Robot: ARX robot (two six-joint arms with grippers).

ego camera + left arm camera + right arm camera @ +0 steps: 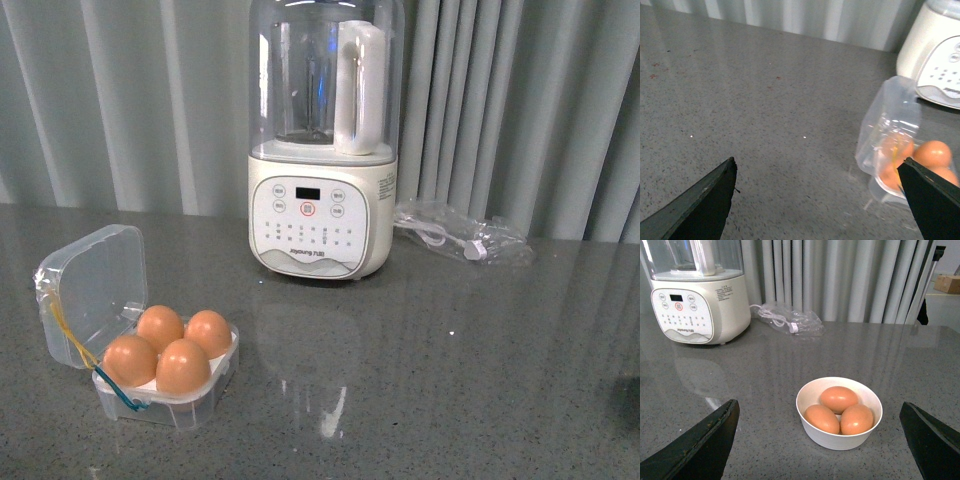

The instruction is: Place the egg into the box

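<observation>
A grey speckled countertop (450, 380) carries a tall white Joyoung blender (322, 215) at the back. The left gripper (817, 160) hangs over bare counter beside the box (95, 280), fingers spread wide with nothing between them. The right gripper (819, 402) is equally spread above a white bowl (832, 440). A bagged cable (460, 235) lies just beside the blender. The clear box stands with its lid tilted up, and each of its four slots holds an orange-brown egg (183, 366). Three loose eggs (839, 398) sit in the bowl.
</observation>
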